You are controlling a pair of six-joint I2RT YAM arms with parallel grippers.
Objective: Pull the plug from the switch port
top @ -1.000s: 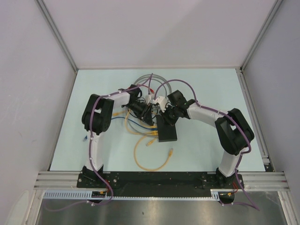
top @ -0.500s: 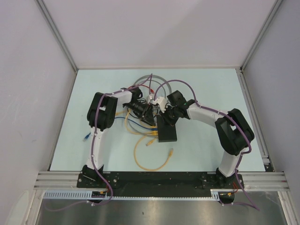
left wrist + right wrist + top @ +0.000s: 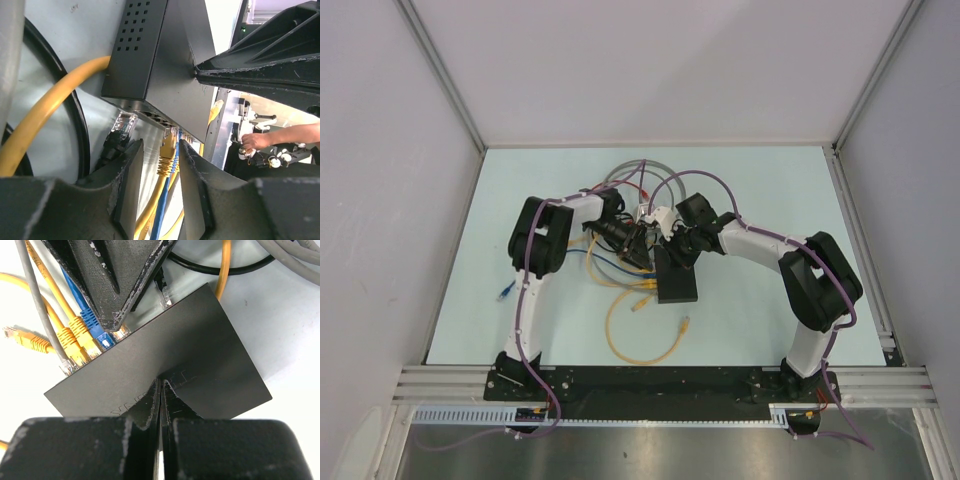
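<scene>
The pale blue tabletop (image 3: 750, 200) carries a flat matte-black rectangular switch (image 3: 678, 285), which lies at its middle between the two arms, with its socket edge turned toward the left arm. The box looks stiff but light, and I judge it would slide or lift if a plug were tugged with nothing holding it down.

The right hand (image 3: 161, 387) has its fingers pressed together, with the tips bearing on the switch's top face as a hold-down.

The left hand (image 3: 160, 150) has its fingers apart on either side of a yellow-booted network plug (image 3: 167, 152). The plug appears seated in the port row. A gap shows on one side of it, and I cannot tell whether the other finger touches.

The boot is the place to grip, since it is short and rigid while the cable behind it is limp. The latch tab probably needs squeezing, and the pull should run straight out along the port.

There is no container here apart from the sockets. In the right wrist view they hold a blue-booted plug (image 3: 92, 322), two yellow-booted ones (image 3: 75, 335) and a grey cable (image 3: 42, 310).
</scene>
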